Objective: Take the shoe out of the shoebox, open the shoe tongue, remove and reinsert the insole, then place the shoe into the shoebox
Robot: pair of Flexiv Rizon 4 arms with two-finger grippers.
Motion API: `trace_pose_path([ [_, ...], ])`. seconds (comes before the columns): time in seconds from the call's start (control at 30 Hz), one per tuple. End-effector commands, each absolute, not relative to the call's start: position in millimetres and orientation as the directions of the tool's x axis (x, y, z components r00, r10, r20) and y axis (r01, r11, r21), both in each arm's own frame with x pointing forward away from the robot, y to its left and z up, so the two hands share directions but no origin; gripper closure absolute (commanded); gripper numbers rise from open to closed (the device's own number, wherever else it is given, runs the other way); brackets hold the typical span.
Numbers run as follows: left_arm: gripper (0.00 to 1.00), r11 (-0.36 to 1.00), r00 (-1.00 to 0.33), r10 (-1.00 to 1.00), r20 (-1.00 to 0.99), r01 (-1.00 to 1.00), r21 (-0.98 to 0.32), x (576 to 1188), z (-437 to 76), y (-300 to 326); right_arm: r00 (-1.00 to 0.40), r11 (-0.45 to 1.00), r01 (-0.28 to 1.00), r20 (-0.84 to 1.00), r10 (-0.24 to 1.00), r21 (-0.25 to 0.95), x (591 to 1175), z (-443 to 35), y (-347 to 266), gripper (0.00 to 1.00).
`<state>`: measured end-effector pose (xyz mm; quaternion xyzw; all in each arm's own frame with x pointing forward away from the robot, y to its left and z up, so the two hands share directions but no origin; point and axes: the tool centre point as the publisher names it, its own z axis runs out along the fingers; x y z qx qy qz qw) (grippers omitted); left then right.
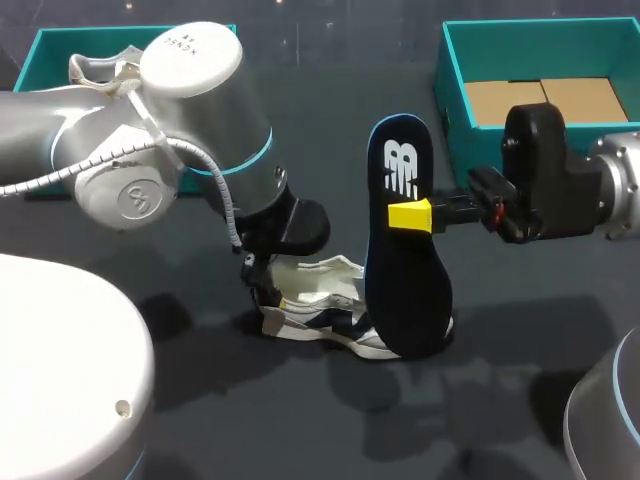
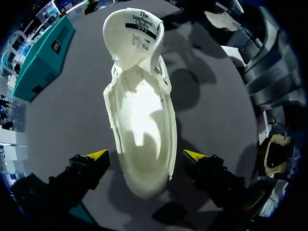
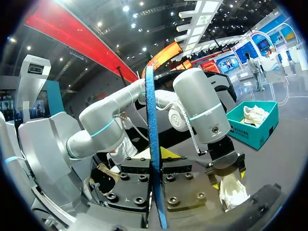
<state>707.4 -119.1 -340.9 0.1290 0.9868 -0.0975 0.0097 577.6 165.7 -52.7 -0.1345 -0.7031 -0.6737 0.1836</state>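
A white shoe (image 1: pixel 322 305) lies on the dark table, with its tongue pulled up and its inside bare. My left gripper (image 2: pixel 147 156) hangs open over the heel, one yellow-tipped finger on each side and neither touching it. In the head view the left gripper (image 1: pixel 263 290) is at the shoe's heel end. A dark navy insole (image 1: pixel 405 270) stands upright over the toe end, held at mid-length by my right gripper (image 1: pixel 410 215), which is shut on it. The right wrist view shows the insole (image 3: pixel 153 144) edge-on between the right gripper (image 3: pixel 155 156) fingers, with the shoe (image 3: pixel 233 192) beyond.
A teal shoebox (image 1: pixel 455 70) with cardboard inside stands at the back right. Another teal box (image 1: pixel 45 50) at the back left holds a second white shoe, partly hidden by my left arm. Dark tabletop lies in front of the shoe.
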Motion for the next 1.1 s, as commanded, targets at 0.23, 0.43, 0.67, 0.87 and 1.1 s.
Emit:
trace_pose_path([
  [0.23,0.0,0.942,-0.962,0.267,-0.062,0.274,-0.195,719,-330,-134,-0.896,0.056,0.437,0.44,-0.057,0.898,577,-53,167,1.0],
  [0.43,0.0,0.942,-0.959,0.27,-0.09,0.283,-0.183,729,-329,-156,-0.896,0.056,0.437,0.44,-0.057,0.898,577,-53,167,1.0],
  [0.67,0.13,0.939,-0.955,0.282,-0.093,0.294,-0.176,738,-343,-181,-0.896,0.056,0.437,0.44,-0.057,0.898,577,-53,167,1.0],
  [0.87,0.18,0.941,-0.956,0.282,-0.083,0.292,-0.171,743,-356,-191,-0.896,0.056,0.437,0.44,-0.057,0.898,577,-53,167,1.0],
  [1.1,0.36,0.938,-0.957,0.283,-0.069,0.291,-0.187,744,-372,-198,-0.896,0.056,0.437,0.44,-0.057,0.898,577,-53,167,1.0],
])
